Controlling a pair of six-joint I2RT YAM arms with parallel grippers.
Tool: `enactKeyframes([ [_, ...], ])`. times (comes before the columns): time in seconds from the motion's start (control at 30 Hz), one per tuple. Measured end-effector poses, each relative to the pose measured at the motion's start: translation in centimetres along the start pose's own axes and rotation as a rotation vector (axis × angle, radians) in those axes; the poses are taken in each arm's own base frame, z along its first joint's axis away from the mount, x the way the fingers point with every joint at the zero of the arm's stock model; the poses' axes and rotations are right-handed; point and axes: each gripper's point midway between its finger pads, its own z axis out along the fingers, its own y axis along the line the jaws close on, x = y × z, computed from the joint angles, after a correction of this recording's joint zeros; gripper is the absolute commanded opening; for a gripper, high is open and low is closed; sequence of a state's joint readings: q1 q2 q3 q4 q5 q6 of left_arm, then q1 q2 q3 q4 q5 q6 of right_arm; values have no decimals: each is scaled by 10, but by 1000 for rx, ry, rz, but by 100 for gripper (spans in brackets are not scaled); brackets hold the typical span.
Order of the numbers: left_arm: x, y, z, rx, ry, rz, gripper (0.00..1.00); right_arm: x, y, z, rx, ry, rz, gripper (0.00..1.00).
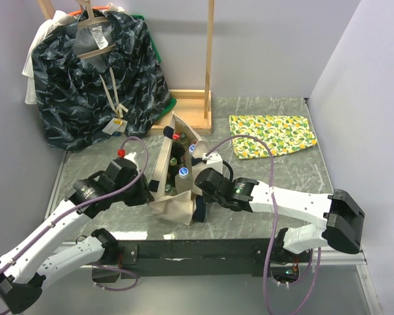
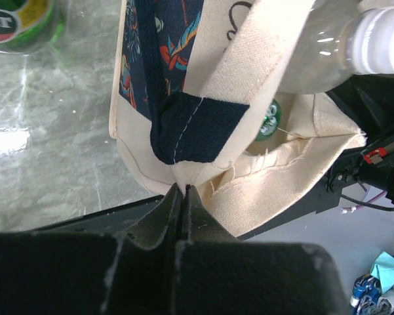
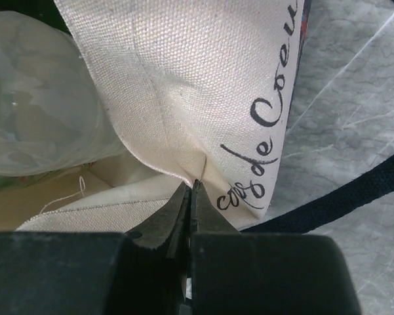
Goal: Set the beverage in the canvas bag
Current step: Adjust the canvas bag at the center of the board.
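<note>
On the marble table (image 1: 285, 178), the canvas bag (image 1: 172, 205) holds bottles (image 1: 181, 172). My left gripper (image 2: 181, 191) and right gripper (image 3: 190, 188) both pinch its rim.

White arm links (image 1: 301, 203), black joints (image 1: 346, 220) and fingers (image 2: 162, 220), thin purple cables (image 1: 271, 167)

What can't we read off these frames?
- Top view: how many bottles sit in the canvas bag; its walls hide most.
- Left wrist: green bottle label, cut by the left edge.
- Right wrist: bag's printed script, cut by frame edge and right gripper.
</note>
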State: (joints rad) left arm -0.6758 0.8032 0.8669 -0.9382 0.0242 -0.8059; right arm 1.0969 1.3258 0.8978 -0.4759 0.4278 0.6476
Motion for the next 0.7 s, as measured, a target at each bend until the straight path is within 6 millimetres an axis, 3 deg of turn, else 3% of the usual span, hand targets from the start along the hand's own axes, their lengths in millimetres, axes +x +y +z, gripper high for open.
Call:
enactKeyframes([
  [0.23, -12, -5, -16, -12, -28, 12, 1, -12, 2, -11, -10, -18, 24, 0],
  [0.57, -24, -7, -30, -15, -70, 71, 1, -52, 2, -48, 6, -62, 28, 0],
  [0.7, -31, -8, -36, -25, -91, 88, 6, -69, 3, -64, 6, -78, 21, 0],
])
